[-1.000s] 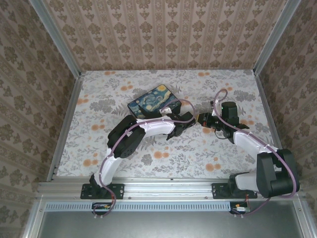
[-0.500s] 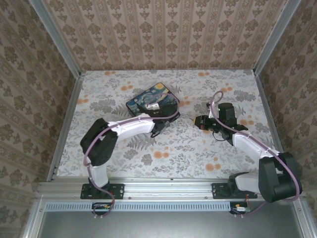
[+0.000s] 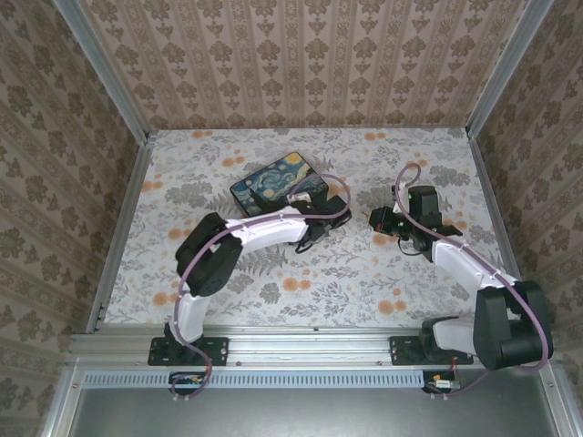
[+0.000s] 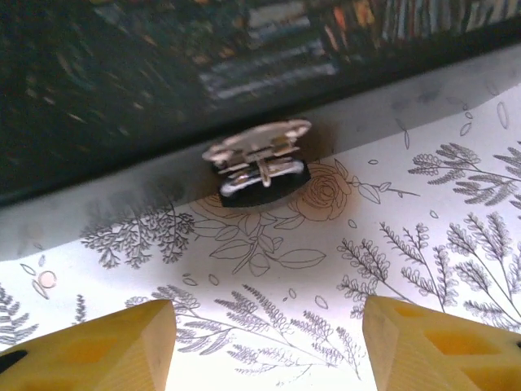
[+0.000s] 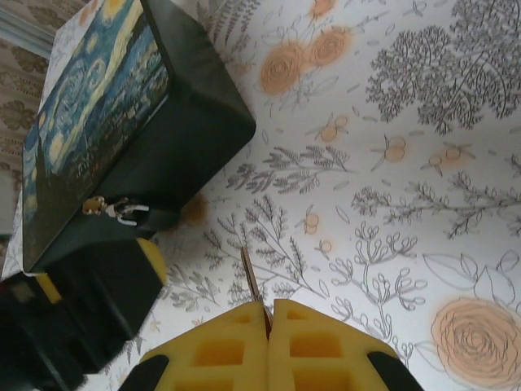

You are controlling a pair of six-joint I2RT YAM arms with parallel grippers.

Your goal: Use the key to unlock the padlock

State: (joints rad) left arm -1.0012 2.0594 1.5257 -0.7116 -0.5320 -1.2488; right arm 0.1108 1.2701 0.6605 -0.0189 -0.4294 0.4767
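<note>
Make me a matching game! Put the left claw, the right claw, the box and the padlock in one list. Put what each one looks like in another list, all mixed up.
Things:
1. left claw
2. right claw
3. box
4. padlock

Descriptions:
A. small and metallic, at the box's side
B. shut on the key
C. blue and yellow swirly painting on top
D. open, holding nothing

Pairs: 1-D, 2-B, 3-C, 4-A
</note>
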